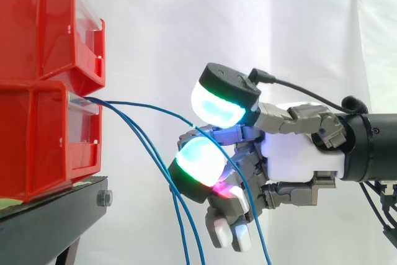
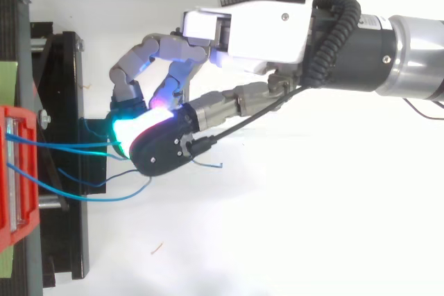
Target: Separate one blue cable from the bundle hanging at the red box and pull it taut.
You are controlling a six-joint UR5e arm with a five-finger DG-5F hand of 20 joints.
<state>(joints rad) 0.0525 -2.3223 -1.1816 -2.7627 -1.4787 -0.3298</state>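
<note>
White curtain [image 1: 186, 17] behind, hand [image 1: 298, 153] holds its fingertips apart beside blue cable [image 1: 149, 107].

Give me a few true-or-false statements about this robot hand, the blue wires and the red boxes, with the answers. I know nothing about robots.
1. Two red bins are stacked on a black stand. True.
2. The fingers of the hand are curled round one blue cable. False: the fingertips are still apart, and the cable only runs past them.
3. Every cable from the bins runs into the hand. False: blue cables hang loose, down past the fingers.
4. The cables come out of the upper bin. False: they leave the front of the lower bin.
</note>
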